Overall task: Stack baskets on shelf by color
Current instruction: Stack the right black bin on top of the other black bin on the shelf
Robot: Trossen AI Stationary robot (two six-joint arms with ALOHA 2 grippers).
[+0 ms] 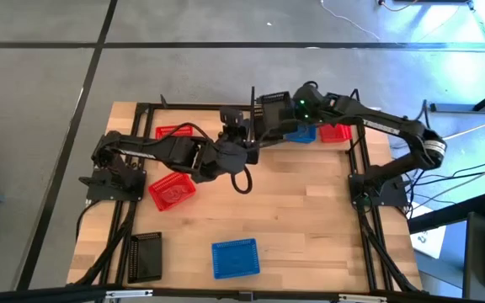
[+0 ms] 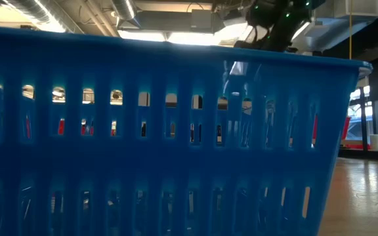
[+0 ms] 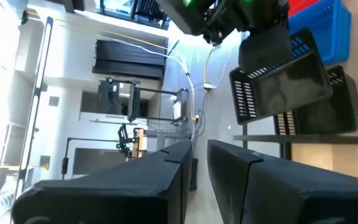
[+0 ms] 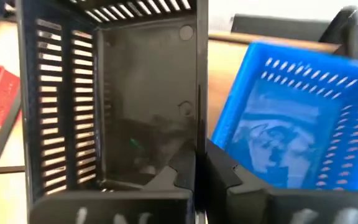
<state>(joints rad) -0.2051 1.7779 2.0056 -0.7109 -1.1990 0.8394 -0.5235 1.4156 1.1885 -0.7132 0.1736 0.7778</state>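
Observation:
My right gripper [image 4: 199, 171] is shut on a black basket [image 4: 123, 93] and holds it over the middle of the shelf [image 1: 146, 118]. In the left wrist view this basket [image 3: 278, 81] hangs tilted just above a second black basket [image 3: 328, 118] on the shelf. A blue basket [image 1: 301, 132] and a red basket [image 1: 335, 132] stand to its right on the shelf, and another red one [image 1: 175, 132] stands at the left. My left gripper [image 1: 236, 124] hovers close by, left of the held basket. Its fingers [image 3: 247, 180] are a narrow gap apart and hold nothing. My right gripper pinches one side wall of the black basket at its rim [image 4: 197, 124], one finger inside the basket and one outside. The basket is lifted clear and tilted, its open side facing the wrist camera.
On the table lie a red basket [image 1: 173, 192] toward the left, a black basket [image 1: 146, 257] at the near left, and a blue basket [image 1: 235, 257] at the near edge. That blue basket [image 2: 176, 131] fills the low view. The two arms come close together at the shelf's middle.

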